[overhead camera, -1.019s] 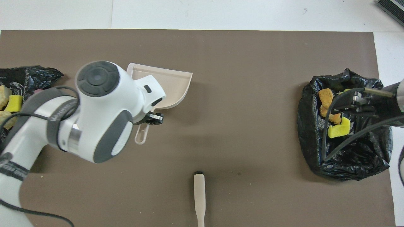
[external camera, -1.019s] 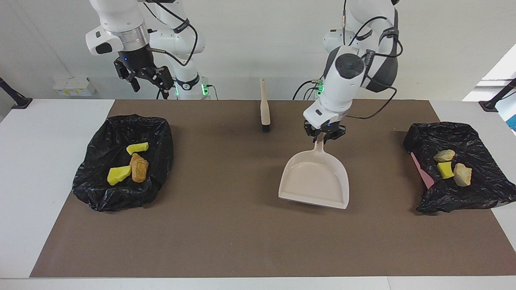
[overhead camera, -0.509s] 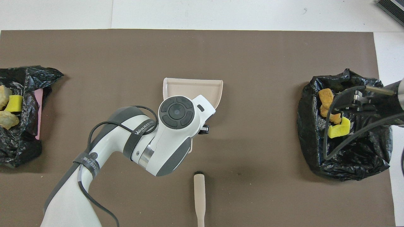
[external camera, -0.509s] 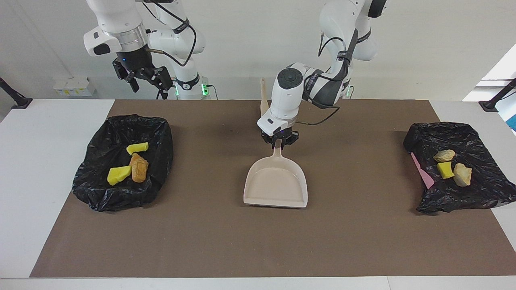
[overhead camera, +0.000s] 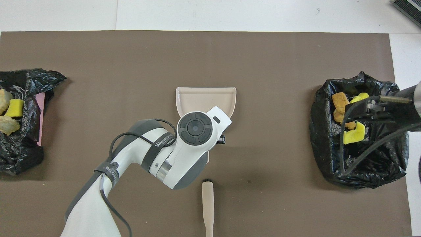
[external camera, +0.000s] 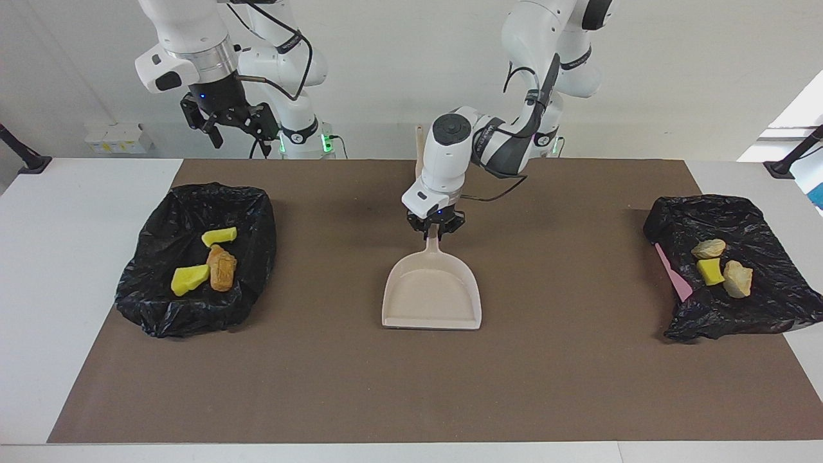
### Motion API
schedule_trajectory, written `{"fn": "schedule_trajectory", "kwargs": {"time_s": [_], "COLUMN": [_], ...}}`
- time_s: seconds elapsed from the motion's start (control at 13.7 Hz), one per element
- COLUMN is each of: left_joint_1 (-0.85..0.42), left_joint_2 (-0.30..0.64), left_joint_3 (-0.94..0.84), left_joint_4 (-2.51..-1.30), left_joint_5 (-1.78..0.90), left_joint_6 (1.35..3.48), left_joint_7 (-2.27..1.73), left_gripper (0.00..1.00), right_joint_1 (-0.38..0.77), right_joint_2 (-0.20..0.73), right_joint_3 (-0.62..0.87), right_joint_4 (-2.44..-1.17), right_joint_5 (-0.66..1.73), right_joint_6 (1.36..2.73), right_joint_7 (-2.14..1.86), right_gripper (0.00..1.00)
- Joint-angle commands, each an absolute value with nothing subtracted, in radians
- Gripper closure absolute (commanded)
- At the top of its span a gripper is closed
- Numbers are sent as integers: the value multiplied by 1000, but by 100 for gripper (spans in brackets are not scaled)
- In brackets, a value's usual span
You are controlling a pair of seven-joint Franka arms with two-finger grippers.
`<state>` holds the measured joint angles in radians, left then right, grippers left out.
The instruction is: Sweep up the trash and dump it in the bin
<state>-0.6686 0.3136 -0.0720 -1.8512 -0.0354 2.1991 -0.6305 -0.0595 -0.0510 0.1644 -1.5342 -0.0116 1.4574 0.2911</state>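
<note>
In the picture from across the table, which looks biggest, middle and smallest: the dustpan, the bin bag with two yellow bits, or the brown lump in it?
Largest to smallest in the facing view:
1. The bin bag, clearly the widest.
2. The dustpan, held at its handle by the left claw.
3. The brown lump, far smaller than both.

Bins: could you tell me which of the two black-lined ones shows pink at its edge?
The bin at the left arm's end; the other bin shows only black liner.
</note>
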Motion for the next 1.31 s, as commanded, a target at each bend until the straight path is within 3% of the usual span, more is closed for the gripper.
{"fn": "schedule_trajectory", "kwargs": {"time_s": [0.0, 0.29, 0.95, 1.24], "left_joint_1": [-663, -519, -168, -107], "left_joint_2": [279, 250, 59, -32], "left_joint_3": [-43, -41, -37, -32], "left_joint_4": [-1842, -1749, -1747, -1741], "left_joint_5": [-37, -26, -51, -32], "left_joint_6": [2204, 2068, 1807, 1677], "left_joint_7": [-644, -540, -28, 75], "left_gripper": [0, 0, 0, 0], "right_joint_1": [-83, -83, -83, -83], "right_joint_2": [-61, -60, -60, -60], "right_joint_3": [175, 175, 175, 170], "right_joint_4": [-1539, -1539, -1537, -1537], "right_joint_5": [17, 17, 17, 15], "right_joint_6": [1456, 1451, 1447, 1447], "right_joint_7": [259, 262, 262, 262], "right_gripper": [0, 0, 0, 0]}}
